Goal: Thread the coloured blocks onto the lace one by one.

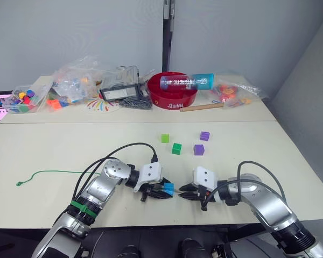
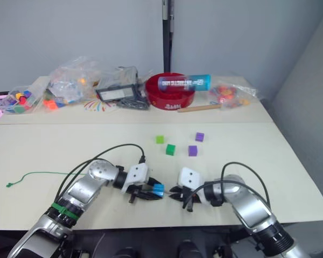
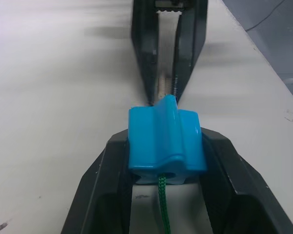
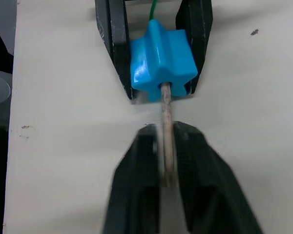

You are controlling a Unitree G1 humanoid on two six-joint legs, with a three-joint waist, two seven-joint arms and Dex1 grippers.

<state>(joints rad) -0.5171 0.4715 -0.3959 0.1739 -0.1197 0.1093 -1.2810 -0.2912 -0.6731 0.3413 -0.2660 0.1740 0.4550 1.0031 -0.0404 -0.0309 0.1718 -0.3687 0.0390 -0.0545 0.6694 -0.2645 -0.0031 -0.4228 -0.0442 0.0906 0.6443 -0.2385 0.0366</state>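
Two grippers are met tip to tip low over the front of the tabletop. The blue block is clamped between the fingers of the left gripper. The lace is passed through the hole of this block: in the left wrist view the green string is seen entering the near face, and in the right wrist view the pale stiff tip is seen coming out of the far face. This tip is between the closing fingers of the right gripper. The rest of the lace is laid across the tabletop to the robot's left, with the knot at its far end. Four other blocks are left loose further back, well apart from the grippers: a light green block, a dark green block, and two purple blocks.
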